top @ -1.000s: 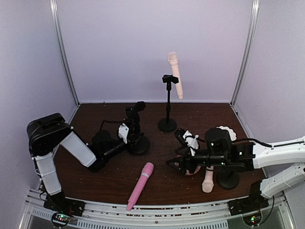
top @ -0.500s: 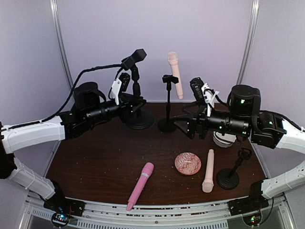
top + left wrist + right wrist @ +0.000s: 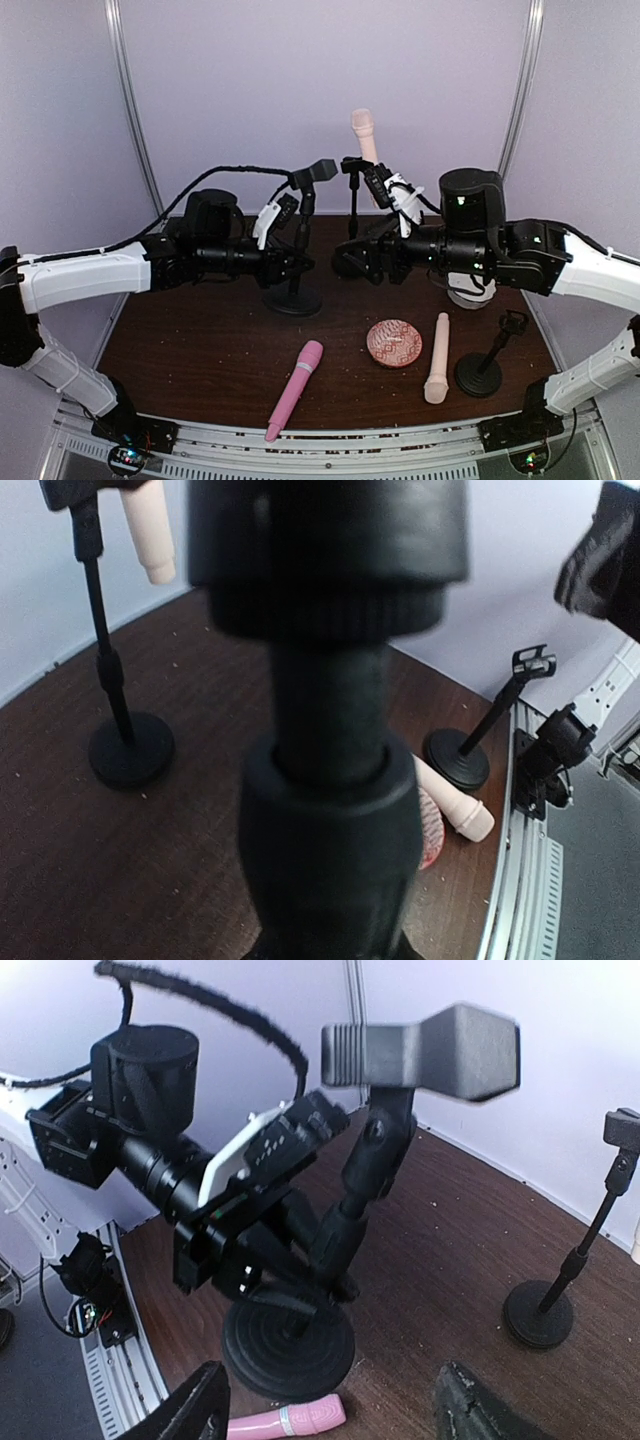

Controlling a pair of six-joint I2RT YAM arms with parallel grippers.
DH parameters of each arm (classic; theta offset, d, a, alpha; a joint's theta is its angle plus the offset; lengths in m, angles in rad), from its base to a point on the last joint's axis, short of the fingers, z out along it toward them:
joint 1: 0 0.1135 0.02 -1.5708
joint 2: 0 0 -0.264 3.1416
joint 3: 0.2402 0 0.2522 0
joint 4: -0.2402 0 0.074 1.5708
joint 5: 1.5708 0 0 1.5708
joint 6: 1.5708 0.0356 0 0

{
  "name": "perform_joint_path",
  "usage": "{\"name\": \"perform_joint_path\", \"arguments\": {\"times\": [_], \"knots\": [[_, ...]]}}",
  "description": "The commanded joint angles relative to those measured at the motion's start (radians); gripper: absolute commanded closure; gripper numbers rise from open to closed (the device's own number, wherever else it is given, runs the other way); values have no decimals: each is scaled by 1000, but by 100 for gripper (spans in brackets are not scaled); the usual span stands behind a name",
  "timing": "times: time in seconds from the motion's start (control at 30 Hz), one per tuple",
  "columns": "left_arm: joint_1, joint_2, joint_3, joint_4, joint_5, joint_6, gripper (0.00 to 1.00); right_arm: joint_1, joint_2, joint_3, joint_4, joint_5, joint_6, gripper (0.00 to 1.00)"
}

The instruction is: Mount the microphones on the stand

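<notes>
Black stand [image 3: 291, 300] clamped at its pole by left gripper [image 3: 296, 262]; right gripper [image 3: 343, 264] just beside it, jaws apart, holding nothing; pink microphone [image 3: 293, 390] and one peach microphone [image 3: 437, 357] lie on table [image 3: 200, 340]; second peach microphone [image 3: 365, 140] clipped in rear stand [image 3: 353, 205].

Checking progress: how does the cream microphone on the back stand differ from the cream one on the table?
The clipped microphone stands head-up; the loose microphone lies flat beside the dish. The first is partly hidden behind the right arm; the second shows whole. Both are pale cream.
</notes>
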Motion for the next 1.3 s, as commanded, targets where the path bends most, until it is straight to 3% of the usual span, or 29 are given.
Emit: {"name": "perform_joint_path", "arguments": {"times": [0.0, 0.33, 0.83, 1.17, 1.27], "knots": [[-19, -57, -19, 177, 97, -43, 100, -18, 53, 22, 105, 54, 74, 29], [-38, -76, -48, 232, 114, -68, 100, -24, 229, 124, 177, 52, 175, 30], [-65, -66, -53, 234, 123, -41, 100, -32, 265, 104, 259, -39, 192, 44], [-68, -71, -53, 225, 106, -15, 100, -40, 272, 92, 266, -91, 204, 61], [-68, -73, -54, 223, 97, -12, 100, -48, 274, 91, 268, -115, 208, 77]]}}
